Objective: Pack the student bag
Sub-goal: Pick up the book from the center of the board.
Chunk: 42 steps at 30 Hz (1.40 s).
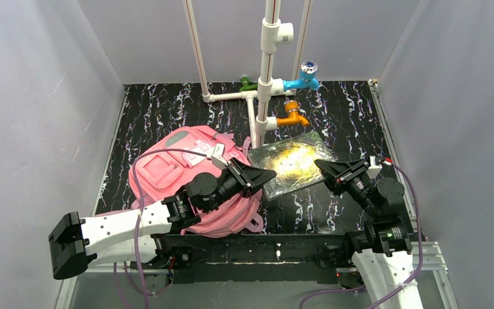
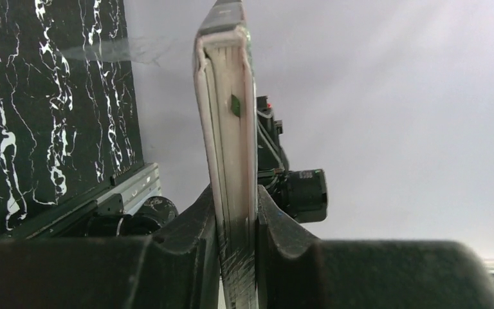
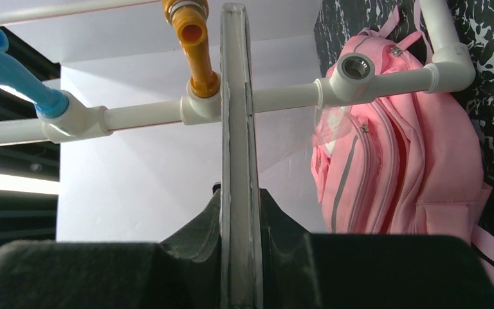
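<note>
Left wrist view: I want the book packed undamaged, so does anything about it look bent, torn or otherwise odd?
Slightly. The plastic-wrapped book, clamped edge-on by the left gripper, has a small green fleck on its page edge, and loose clear film flares off its top corner. No tear shows.

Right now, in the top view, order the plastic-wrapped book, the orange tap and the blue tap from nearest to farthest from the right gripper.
1. Plastic-wrapped book: gripped by the right gripper, on its left.
2. Orange tap: behind the book.
3. Blue tap: farthest back.
</note>
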Motion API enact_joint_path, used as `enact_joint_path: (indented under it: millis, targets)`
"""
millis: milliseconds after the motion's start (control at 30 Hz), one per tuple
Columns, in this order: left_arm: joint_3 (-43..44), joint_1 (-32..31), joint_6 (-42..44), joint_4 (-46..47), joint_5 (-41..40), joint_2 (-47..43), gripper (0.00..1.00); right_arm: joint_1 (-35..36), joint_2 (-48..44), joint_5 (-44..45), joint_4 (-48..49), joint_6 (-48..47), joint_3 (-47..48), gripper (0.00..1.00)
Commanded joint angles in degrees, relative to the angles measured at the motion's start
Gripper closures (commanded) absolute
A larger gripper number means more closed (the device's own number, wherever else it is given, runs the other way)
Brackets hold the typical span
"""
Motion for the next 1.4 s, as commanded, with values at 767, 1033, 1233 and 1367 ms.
enact_joint_path:
  millis: [767,1033,1233,1367]
  targets:
    - [0.5,25.4,8.9,-1.6,70.2,-9.1,1.0,2.4,19.3,-43.4,-12.5,-43.3,12.7,0.14]
    - [1.0,26.1,11.2,-1.6,68.5,-4.9,1.0,7.5,19.4,-45.2,-12.1,-42.1,11.5,0.33]
    - [1.7,26.7,13.0,-1.6,68.1,-2.9,1.0,9.4,19.3,-46.1,-9.6,-40.6,9.9,0.49]
    - [1.0,27.4,13.7,-1.8,68.5,-2.9,1.0,9.6,19.0,-46.1,-6.3,-38.2,9.7,0.76]
